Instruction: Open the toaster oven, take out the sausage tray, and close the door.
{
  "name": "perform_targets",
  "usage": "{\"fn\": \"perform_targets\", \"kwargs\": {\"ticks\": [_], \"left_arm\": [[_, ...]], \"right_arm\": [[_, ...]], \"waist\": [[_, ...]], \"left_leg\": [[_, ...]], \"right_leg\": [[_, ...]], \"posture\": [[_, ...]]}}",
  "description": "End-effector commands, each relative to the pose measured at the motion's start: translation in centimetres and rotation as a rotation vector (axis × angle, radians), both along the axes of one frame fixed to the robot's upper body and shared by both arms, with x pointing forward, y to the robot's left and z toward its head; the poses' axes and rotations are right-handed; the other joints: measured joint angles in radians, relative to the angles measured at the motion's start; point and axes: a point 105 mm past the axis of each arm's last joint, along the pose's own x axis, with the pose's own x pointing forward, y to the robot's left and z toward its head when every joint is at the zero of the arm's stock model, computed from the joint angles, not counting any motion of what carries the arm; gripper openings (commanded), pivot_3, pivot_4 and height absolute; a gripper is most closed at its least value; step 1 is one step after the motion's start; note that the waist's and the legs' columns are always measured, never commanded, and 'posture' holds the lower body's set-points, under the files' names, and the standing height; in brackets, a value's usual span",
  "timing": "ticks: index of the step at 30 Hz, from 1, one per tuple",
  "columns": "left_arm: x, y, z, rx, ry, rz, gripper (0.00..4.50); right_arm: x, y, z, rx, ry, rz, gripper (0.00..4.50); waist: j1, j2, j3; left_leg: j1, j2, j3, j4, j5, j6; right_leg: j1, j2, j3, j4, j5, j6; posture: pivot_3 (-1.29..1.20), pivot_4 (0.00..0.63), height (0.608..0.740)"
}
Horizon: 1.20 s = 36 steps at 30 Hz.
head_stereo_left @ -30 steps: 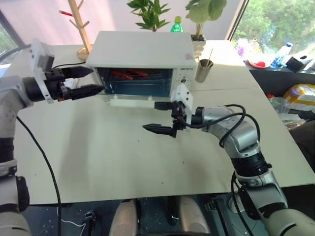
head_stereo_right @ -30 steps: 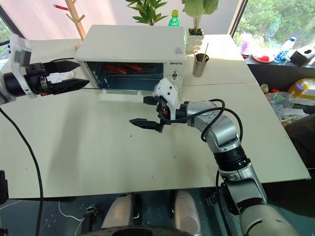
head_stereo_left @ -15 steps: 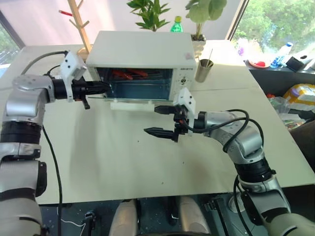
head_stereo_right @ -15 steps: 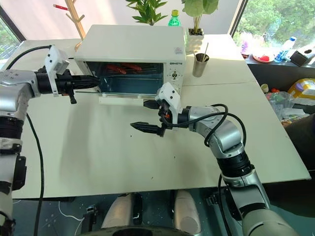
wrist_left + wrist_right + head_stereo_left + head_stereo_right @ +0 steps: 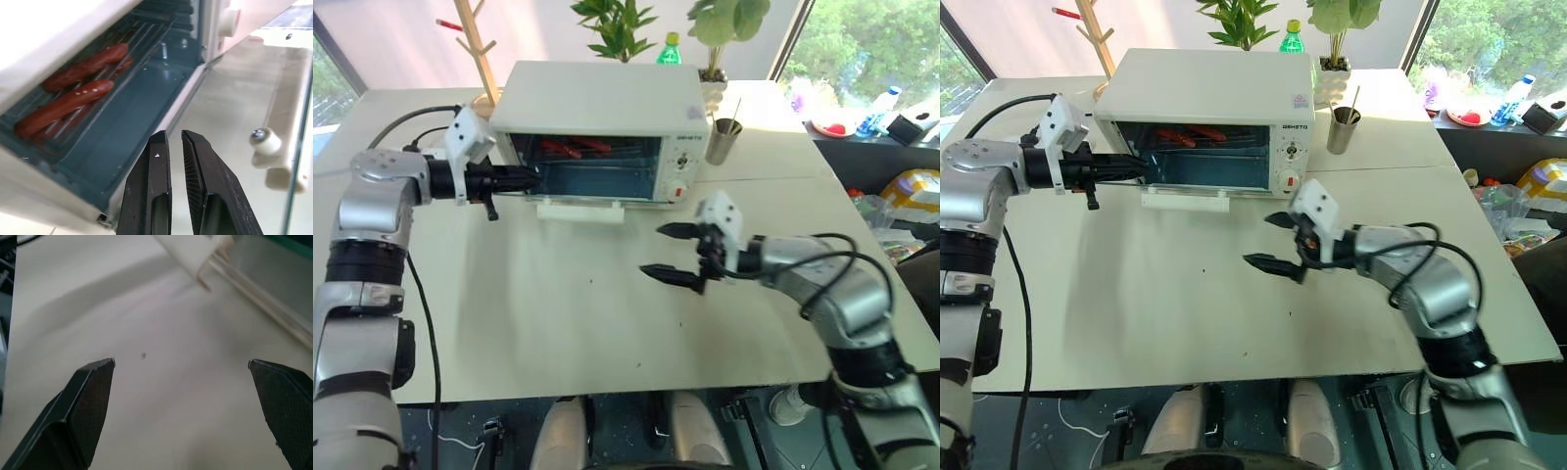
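Left eye view: the toaster oven [image 5: 602,113] stands at 12 o'clock with its door [image 5: 579,207] partway down, the sausage tray [image 5: 73,105] inside for removal, left gripper [image 5: 530,177] nearly closed and empty at its mouth, right gripper [image 5: 671,252] spread wide.

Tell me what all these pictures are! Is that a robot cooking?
It's a robot with two arms, and each hand has two black fingers. Two pictures come from cameras on its head, looking down at a table. The other two come from little cameras on its wrists. On the table is a white oven with its glass door folded partway down. Inside, sausages lie on a tray. The left hand is at the oven's opening, fingers nearly together, holding nothing. The right hand hangs over the table, fingers wide apart, also holding nothing. A metal cup stands beside the oven.
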Motion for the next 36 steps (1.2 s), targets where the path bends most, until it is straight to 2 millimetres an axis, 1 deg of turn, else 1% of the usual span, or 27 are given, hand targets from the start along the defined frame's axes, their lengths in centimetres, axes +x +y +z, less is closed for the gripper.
{"fn": "perform_targets", "kwargs": {"ticks": [1, 3, 5, 7, 10, 14, 18, 21, 24, 25, 29, 30, 31, 32, 33, 36], "left_arm": [[-1.4, 0.4, -0.5, 0.048, 0.000, -0.034, 0.48], [-2.3, 0.6, -1.4, 0.066, 0.022, -0.047, 0.48], [-2.9, 0.6, -2.0, 0.067, 0.039, -0.049, 0.48], [-3.2, 0.5, -2.9, 0.072, 0.052, -0.047, 0.48], [-3.4, 0.2, -4.3, 0.083, 0.063, -0.036, 0.48], [-2.8, -0.3, -6.5, 0.111, 0.042, 0.005, 0.48], [-1.4, -0.6, -7.5, 0.104, -0.005, 0.098, 0.48], [-0.8, -0.6, -7.9, 0.104, -0.024, 0.143, 0.48], [-0.9, -0.4, -7.6, 0.083, -0.007, 0.153, 1.29], [-1.1, -0.4, -7.4, 0.078, -0.005, 0.145, 1.77], [-2.4, -0.3, -4.8, 0.000, 0.019, 0.113, 3.76], [-2.8, -0.3, -3.6, -0.040, 0.022, 0.100, 4.24], [-3.2, -0.5, -2.3, -0.087, 0.030, 0.087, 4.38], [-3.6, -0.7, -1.0, -0.129, 0.033, 0.075, 4.38], [-3.8, -0.8, -0.2, -0.159, 0.035, 0.071, 4.38], [-3.4, -1.3, 1.3, -0.226, 0.024, 0.109, 4.38]], "right_arm": [[-2.0, -1.1, 2.3, 0.006, -0.046, 0.033, 4.50], [-2.6, -2.2, 2.9, -0.003, -0.039, 0.016, 4.50], [-2.9, -3.0, 3.4, -0.003, -0.039, -0.011, 4.50], [-2.7, -3.7, 4.1, 0.007, -0.046, -0.049, 4.50], [-2.3, -4.3, 4.9, 0.027, -0.063, -0.090, 4.50], [-1.5, -4.1, 5.2, 0.046, -0.084, -0.121, 4.50], [-0.8, -3.5, 5.3, 0.057, -0.108, -0.139, 4.50], [0.0, -2.8, 5.6, 0.067, -0.137, -0.145, 4.50], [0.5, -2.0, 6.0, 0.075, -0.158, -0.136, 4.50], [0.7, -1.6, 6.1, 0.072, -0.168, -0.131, 4.50], [2.2, 0.4, 6.0, 0.010, -0.249, -0.125, 4.50], [2.9, 1.1, 5.9, 0.000, -0.274, -0.126, 4.50], [3.5, 2.0, 5.9, -0.006, -0.298, -0.123, 4.50], [4.2, 2.9, 5.7, -0.022, -0.331, -0.124, 4.50], [4.9, 3.5, 5.6, -0.047, -0.365, -0.131, 4.50], [7.5, 4.9, 5.4, -0.133, -0.492, -0.177, 4.50]], "waist": [[-0.005, 0.000, 0.000], [-0.006, 0.000, 0.000], [-0.002, 0.000, 0.000], [0.000, 0.000, 0.000], [0.002, 0.000, 0.000], [0.005, 0.000, 0.000], [0.018, -0.001, 0.000], [0.020, 0.000, 0.000], [0.020, -0.001, 0.000], [0.019, -0.001, 0.000], [0.014, -0.001, 0.000], [0.012, -0.001, 0.000], [0.009, -0.001, 0.000], [0.009, -0.001, 0.000], [0.010, -0.001, 0.000], [0.011, -0.001, 0.000]], "left_leg": [[0.000, 0.000, 0.000, 0.000, 0.000, 0.000], [0.001, 0.001, 0.001, 0.000, 0.000, 0.000], [0.002, 0.002, 0.000, 0.000, 0.000, 0.000], [0.002, 0.003, 0.000, 0.000, 0.000, 0.000], [0.002, 0.002, 0.000, 0.000, 0.000, 0.000], [0.001, 0.002, 0.000, 0.000, 0.000, 0.000], [0.001, 0.002, 0.000, 0.000, 0.000, 0.000], [0.002, 0.002, 0.000, 0.000, 0.000, 0.000], [0.002, 0.002, 0.000, 0.000, 0.000, 0.000], [0.002, 0.002, 0.000, 0.000, 0.000, 0.000], [0.002, 0.002, 0.001, 0.000, 0.000, 0.000], [0.002, 0.002, 0.000, 0.000, 0.000, 0.000], [0.001, 0.002, 0.000, 0.000, 0.000, 0.000], [0.001, 0.003, 0.000, 0.000, 0.000, 0.000], [0.001, 0.003, 0.000, 0.000, 0.000, 0.000], [0.001, 0.002, 0.000, 0.000, 0.000, 0.000]], "right_leg": [[0.000, 0.000, 0.000, 0.000, 0.000, 0.000], [0.000, 0.000, 0.000, 0.000, 0.000, 0.000], [0.000, 0.001, 0.000, 0.000, 0.000, 0.000], [0.001, 0.002, 0.000, 0.000, 0.000, 0.000], [0.001, 0.001, 0.000, -0.001, 0.000, 0.000], [0.001, 0.001, 0.000, -0.001, 0.000, 0.000], [0.001, 0.001, 0.000, -0.001, 0.000, 0.000], [0.002, 0.001, 0.000, -0.001, 0.000, 0.000], [0.002, 0.001, 0.000, -0.001, 0.000, 0.000], [0.002, 0.001, 0.000, -0.001, 0.000, 0.000], [0.001, 0.001, 0.000, -0.001, 0.000, 0.000], [0.001, 0.001, 0.000, -0.001, 0.000, 0.000], [0.001, 0.001, 0.000, 0.000, 0.000, 0.000], [0.000, 0.002, 0.000, 0.000, 0.000, 0.000], [0.000, 0.001, 0.000, 0.000, 0.000, 0.000], [0.000, 0.001, 0.000, 0.000, 0.000, 0.000]], "posture": [[0.00, 0.150, 0.717], [0.00, 0.150, 0.717], [0.00, 0.150, 0.717], [0.00, 0.150, 0.717], [0.00, 0.150, 0.717], [0.00, 0.150, 0.717], [0.00, 0.150, 0.717], [0.00, 0.150, 0.717], [0.00, 0.150, 0.717], [0.00, 0.150, 0.717], [0.00, 0.150, 0.717], [0.00, 0.150, 0.717], [0.00, 0.150, 0.717], [0.00, 0.150, 0.717], [0.00, 0.150, 0.717], [0.00, 0.150, 0.717]]}}
